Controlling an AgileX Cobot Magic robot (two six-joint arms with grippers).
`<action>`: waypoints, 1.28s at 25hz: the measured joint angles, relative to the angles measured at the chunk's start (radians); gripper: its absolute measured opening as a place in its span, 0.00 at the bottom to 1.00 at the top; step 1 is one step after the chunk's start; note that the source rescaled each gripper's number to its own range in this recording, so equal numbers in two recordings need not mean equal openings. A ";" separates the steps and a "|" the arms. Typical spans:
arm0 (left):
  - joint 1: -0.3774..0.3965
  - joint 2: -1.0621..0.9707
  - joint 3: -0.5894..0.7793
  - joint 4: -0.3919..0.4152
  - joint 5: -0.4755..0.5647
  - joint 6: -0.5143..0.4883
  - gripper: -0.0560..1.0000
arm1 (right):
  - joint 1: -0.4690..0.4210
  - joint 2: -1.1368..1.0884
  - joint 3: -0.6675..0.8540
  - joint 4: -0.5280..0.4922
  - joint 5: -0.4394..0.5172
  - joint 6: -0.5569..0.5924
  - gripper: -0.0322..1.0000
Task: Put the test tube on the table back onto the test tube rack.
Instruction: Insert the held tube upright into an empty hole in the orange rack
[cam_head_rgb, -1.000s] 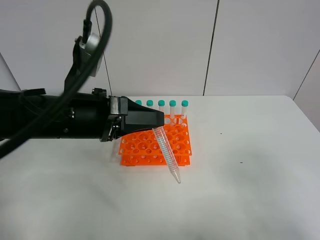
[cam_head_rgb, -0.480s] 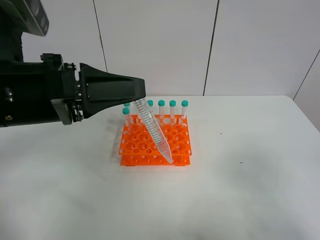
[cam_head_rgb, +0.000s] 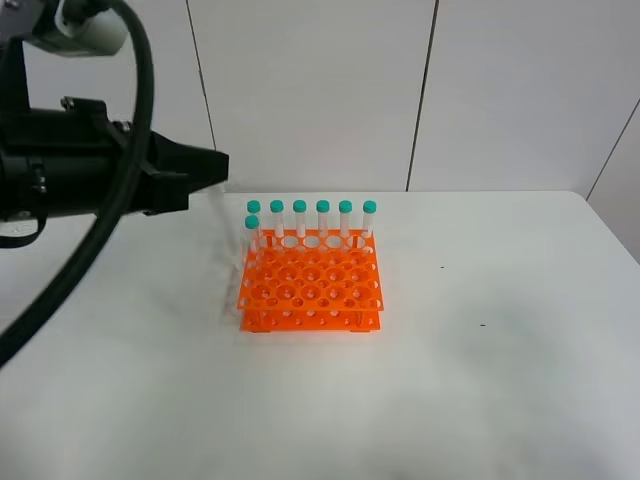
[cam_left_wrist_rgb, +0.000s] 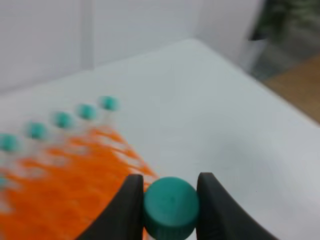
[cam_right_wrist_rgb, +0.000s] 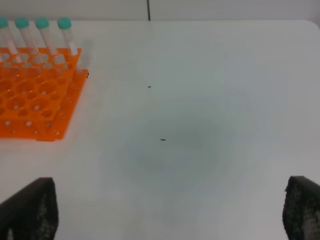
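While your left fingers (cam_left_wrist_rgb: 127, 210) clamp the tube (cam_left_wrist_rgb: 170, 207) by its cap alone, its tip may swing and miss the rack (cam_head_rgb: 310, 295); right fingers (cam_right_wrist_rgb: 30, 210) wide.

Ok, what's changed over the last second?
The left gripper pulled back toward its own side and up, away from the test tube rack, taking the test tube along; its fingers stay shut on it. The rack and its seven standing tubes have not moved.
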 joint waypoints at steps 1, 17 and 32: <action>-0.011 0.002 -0.012 0.128 -0.034 -0.102 0.06 | 0.000 0.000 0.000 0.000 0.000 0.000 0.98; -0.020 0.522 -0.273 0.701 -0.239 -0.506 0.06 | 0.000 0.000 0.000 0.001 0.000 0.000 0.98; 0.076 0.584 -0.134 0.641 -0.436 -0.567 0.06 | 0.000 0.000 0.000 0.001 0.000 0.000 0.98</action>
